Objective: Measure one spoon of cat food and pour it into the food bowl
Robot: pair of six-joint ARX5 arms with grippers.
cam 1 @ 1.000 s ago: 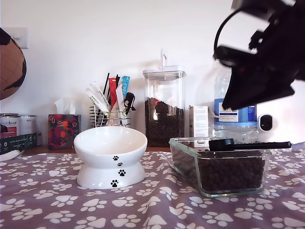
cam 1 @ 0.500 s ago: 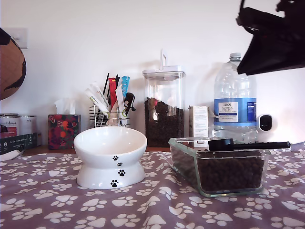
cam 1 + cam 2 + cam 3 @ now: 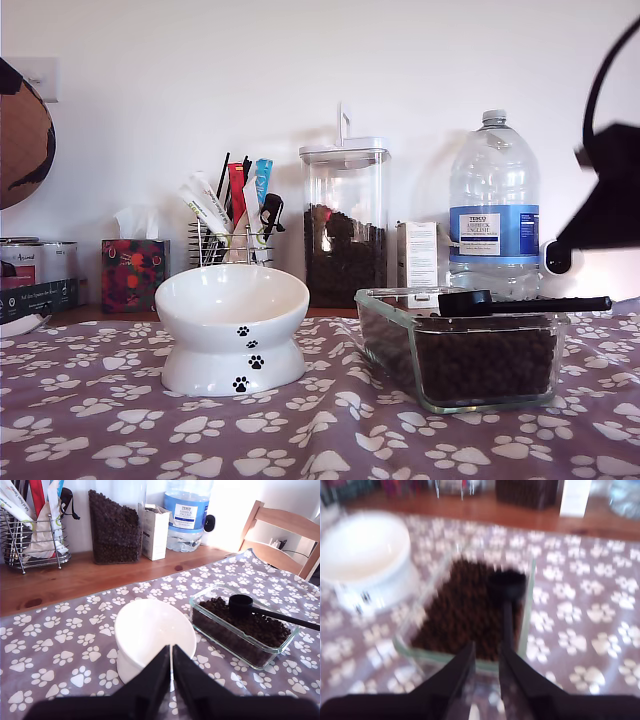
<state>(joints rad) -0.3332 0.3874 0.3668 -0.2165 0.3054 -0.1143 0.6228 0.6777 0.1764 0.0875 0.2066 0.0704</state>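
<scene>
The spoon lies across the dish rim — my first gripper (nearly closed, empty) and second gripper (slightly parted, empty) hover.

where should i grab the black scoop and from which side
Grip the scoop by its long thin handle, which juts past the glass dish rim toward the exterior view's right. Come down from above there with my second hand; the cup rests over the kibble.
</scene>
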